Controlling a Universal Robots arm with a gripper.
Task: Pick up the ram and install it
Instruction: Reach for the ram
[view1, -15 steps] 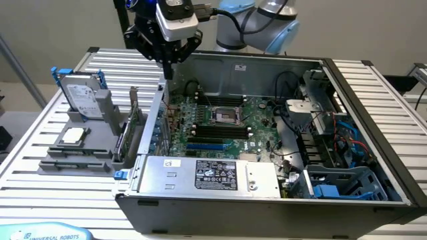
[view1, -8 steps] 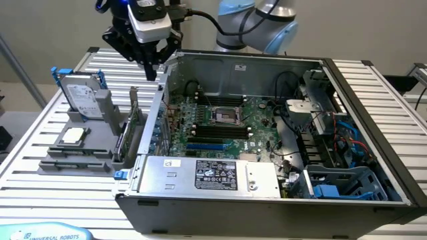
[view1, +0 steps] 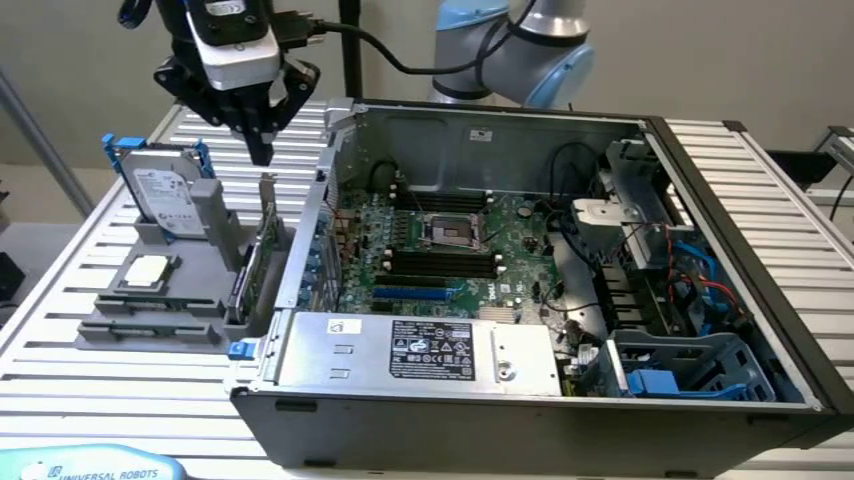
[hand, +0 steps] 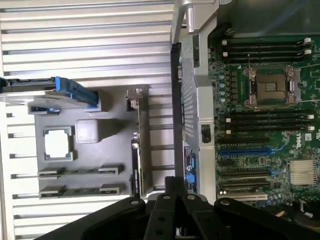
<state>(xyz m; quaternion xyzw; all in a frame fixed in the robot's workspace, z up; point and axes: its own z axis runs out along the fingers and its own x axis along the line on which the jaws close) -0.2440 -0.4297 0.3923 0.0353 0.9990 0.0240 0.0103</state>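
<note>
Okay, your gripper hangs closed and empty just outside the case wall, near and above the expansion card, which stands on edge, long axis along that wall.

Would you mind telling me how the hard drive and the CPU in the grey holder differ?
The hard drive stands upright on edge; the CPU lies flat. The hard drive is larger and carries blue rails; the CPU is a small square with none. Both sit in the holder.
</note>
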